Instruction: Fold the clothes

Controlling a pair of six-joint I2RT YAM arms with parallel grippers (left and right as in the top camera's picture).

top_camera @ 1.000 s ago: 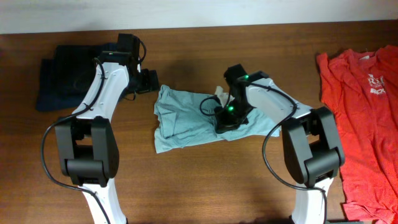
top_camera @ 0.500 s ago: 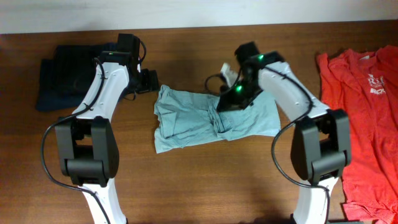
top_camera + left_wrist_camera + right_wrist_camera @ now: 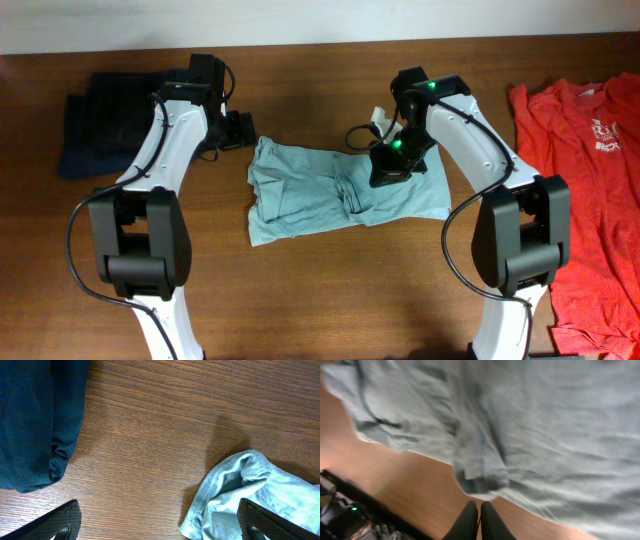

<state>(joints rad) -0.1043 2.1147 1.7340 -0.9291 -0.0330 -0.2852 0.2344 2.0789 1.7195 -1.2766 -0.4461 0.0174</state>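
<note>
light blue garment (image 3: 335, 195) crumpled at overhead centre | risk: bunched middle could be dragged askew if pinched off-hem | thin soft knit, stitched hem | right gripper (image 3: 480, 521) clenched, nothing held | left gripper (image 3: 165, 522) spread wide, empty | navy pile (image 3: 110, 120) upper left | wood-grain table (image 3: 330, 300)
</note>
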